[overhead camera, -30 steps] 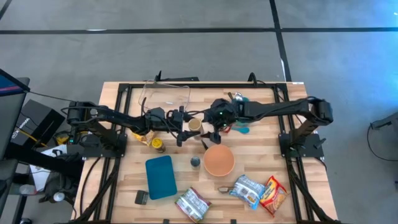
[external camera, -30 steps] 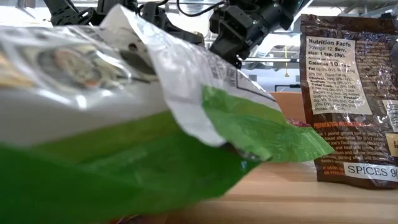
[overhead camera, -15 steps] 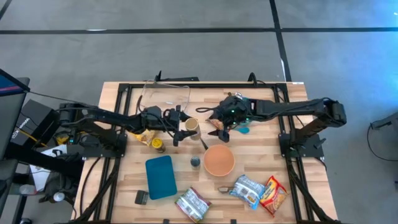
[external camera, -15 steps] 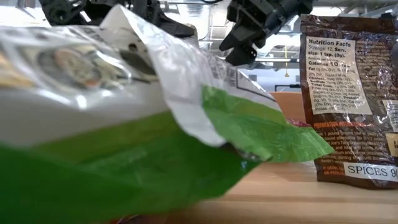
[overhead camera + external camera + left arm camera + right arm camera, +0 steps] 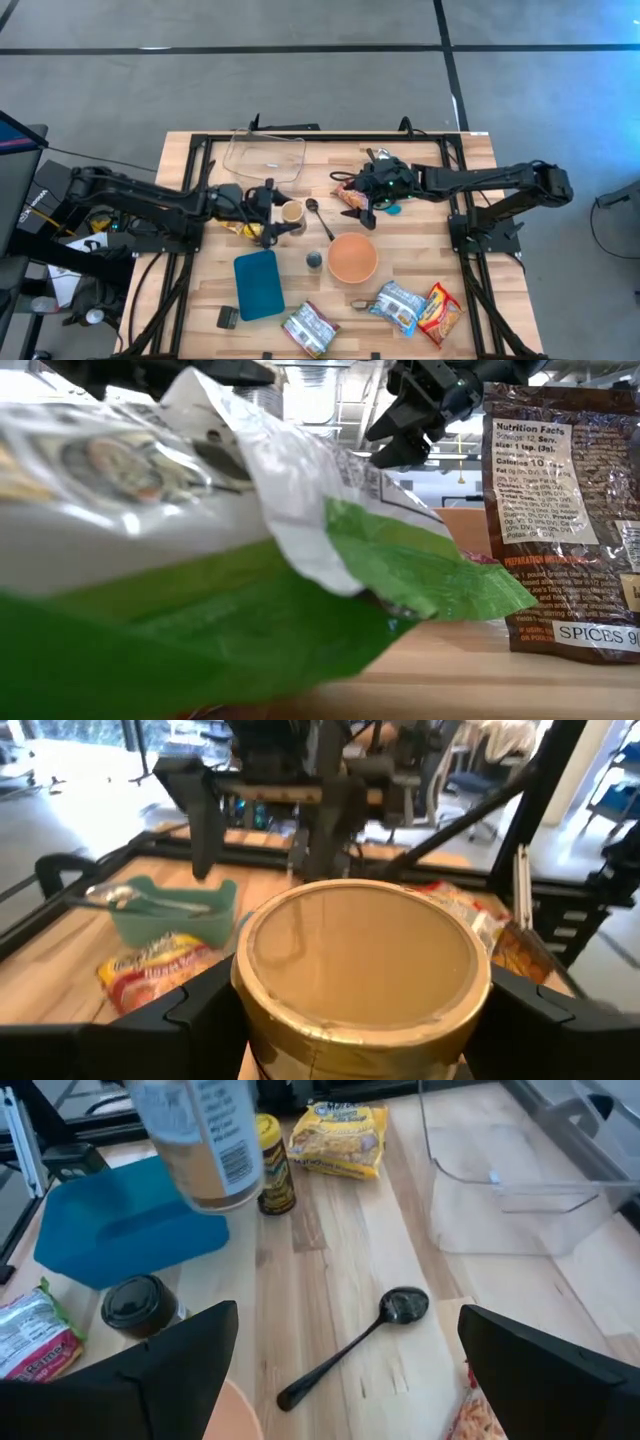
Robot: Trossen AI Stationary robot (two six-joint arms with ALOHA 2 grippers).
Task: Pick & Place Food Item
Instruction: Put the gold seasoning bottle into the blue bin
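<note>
A round gold can with a tan lid sits between the fingers of my left gripper, which reaches in from the table's left. The left wrist view shows the can's lid. The right wrist view shows the can's labelled wall above the table. My right gripper stands open and empty right of centre, beside a red-orange packet. A black spoon lies on the wood between the two grippers. My left gripper pinches the can between its two fingers, one finger on each side of the can's wall just under the lid rim. The fingers come nearly level from the table's left. The can stands upright and, in the right wrist view, hangs clear of the table.
An orange bowl, a small dark cup and a blue tray lie nearer the front. A clear container stands at the back. A yellow packet and a spice bottle lie under the left arm. Several snack bags lie along the front edge.
My left gripper has carried the can up and toward the table's left and near side, keeping it upright. My right gripper has drawn back toward the table's right edge, still open, leaving the spoon uncovered.
</note>
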